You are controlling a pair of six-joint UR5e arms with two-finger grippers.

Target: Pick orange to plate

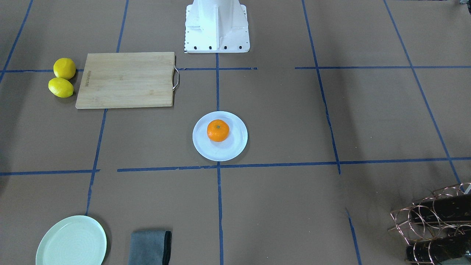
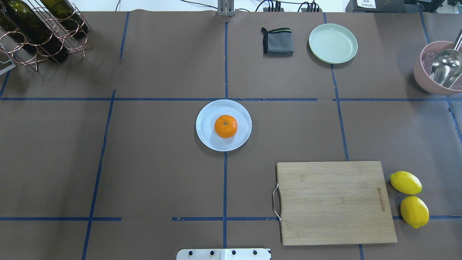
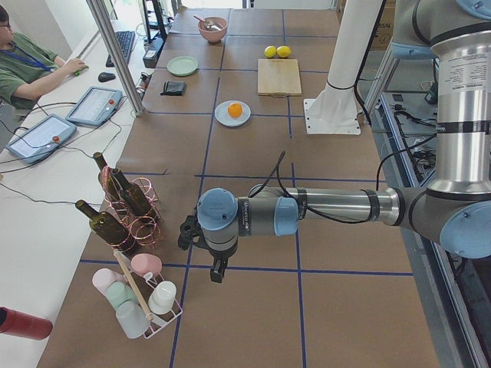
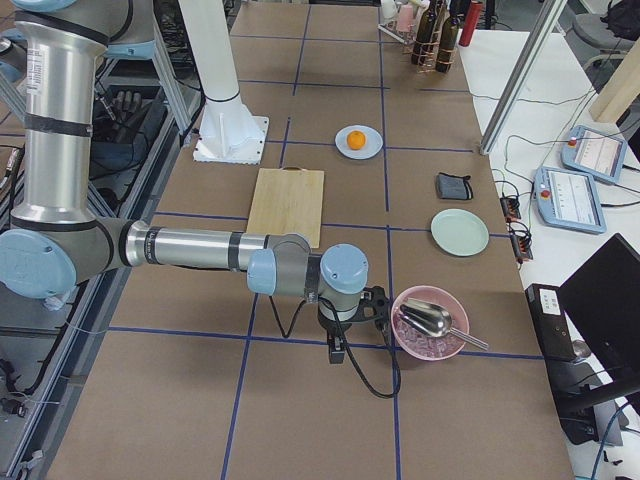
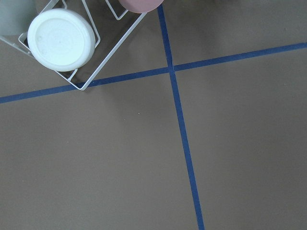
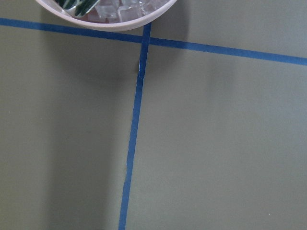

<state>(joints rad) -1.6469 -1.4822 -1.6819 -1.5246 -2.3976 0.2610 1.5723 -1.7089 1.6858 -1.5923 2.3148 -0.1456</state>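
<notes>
Resting on plate (image 2: 209, 139), orange (image 2: 226, 126) lies far from left pincer (image 3: 218, 274) — and right pincer (image 4: 336, 352).

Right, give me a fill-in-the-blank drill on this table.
The orange rests on the ____ plate. Beside the cutting board lie ____ lemons. The metal scoop sits in the ____ bowl.
Missing words: white; two; pink.

You have bright, even light from above on the tabletop (image 2: 162, 173); the plate (image 2: 206, 133) and bowl (image 6: 103, 26) throw only soft shadows. Every view is sharp up to the edges.
</notes>
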